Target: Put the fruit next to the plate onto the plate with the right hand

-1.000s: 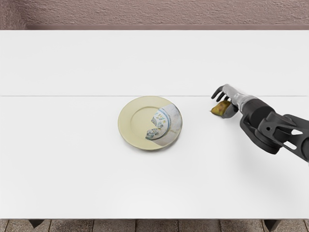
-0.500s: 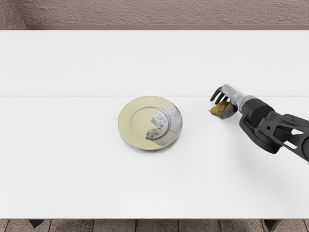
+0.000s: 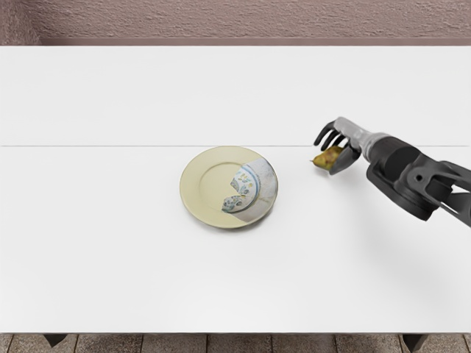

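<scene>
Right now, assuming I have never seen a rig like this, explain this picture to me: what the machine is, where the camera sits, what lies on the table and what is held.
This is a simulator's render, not a photograph. The camera sits in a humanoid robot's head and looks down at a slant on a white table. The dark jointed limb coming in from the right edge is the robot's right arm, which ends in a five-finger right hand. Its fingers are curled around a small yellow-brown fruit. The fruit is to the right of a pale yellow plate and apart from it. The plate has a patterned patch and no fruit on it yet. The other arm does not show.
</scene>
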### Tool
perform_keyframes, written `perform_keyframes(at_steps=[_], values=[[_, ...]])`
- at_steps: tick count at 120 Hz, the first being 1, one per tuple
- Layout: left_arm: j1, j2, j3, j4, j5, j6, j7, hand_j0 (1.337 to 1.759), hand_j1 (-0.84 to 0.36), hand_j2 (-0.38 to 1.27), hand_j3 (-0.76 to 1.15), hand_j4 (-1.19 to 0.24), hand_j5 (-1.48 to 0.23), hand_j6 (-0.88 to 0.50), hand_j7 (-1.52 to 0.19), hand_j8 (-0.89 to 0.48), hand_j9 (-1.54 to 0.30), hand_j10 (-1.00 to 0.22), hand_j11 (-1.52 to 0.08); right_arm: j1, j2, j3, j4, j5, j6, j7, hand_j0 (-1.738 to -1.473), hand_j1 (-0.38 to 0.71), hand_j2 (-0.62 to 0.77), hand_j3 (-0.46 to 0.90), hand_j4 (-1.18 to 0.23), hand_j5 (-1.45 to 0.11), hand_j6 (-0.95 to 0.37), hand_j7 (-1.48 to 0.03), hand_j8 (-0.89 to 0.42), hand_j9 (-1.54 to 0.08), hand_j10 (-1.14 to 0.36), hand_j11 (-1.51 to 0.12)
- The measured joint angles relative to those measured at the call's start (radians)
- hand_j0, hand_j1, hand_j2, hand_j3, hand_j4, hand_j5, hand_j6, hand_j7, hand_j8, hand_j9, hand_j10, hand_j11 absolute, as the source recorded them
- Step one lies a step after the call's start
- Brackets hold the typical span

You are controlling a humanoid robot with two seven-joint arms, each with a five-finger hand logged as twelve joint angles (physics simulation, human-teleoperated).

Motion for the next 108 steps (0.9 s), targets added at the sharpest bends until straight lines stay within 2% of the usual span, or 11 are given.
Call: perform_keyframes(at_steps=[75, 108], values=[[0.0, 0.0, 0.0, 0.0, 0.0, 0.0, 0.0, 1.658, 0.35, 0.0, 0.0, 0.0, 0.0, 0.0, 0.0, 0.0, 0.0, 0.0, 0.0, 0.012, 0.022, 0.115, 0.046, 0.02, 0.043, 0.0, -1.657, 0.24, 0.13, 0.0, -0.56, -0.75, -0.54, -0.74, -0.42, -0.74, -0.48, -0.74], [0.0, 0.0, 0.0, 0.0, 0.0, 0.0, 0.0, 1.658, 0.35, 0.0, 0.0, 0.0, 0.0, 0.0, 0.0, 0.0, 0.0, 0.0, 0.0, 0.013, 0.081, 0.139, 0.049, 0.023, 0.04, 0.0, -1.657, 0.24, 0.13, 0.0, -0.56, -0.75, -0.54, -0.74, -0.41, -0.73, -0.48, -0.74]])
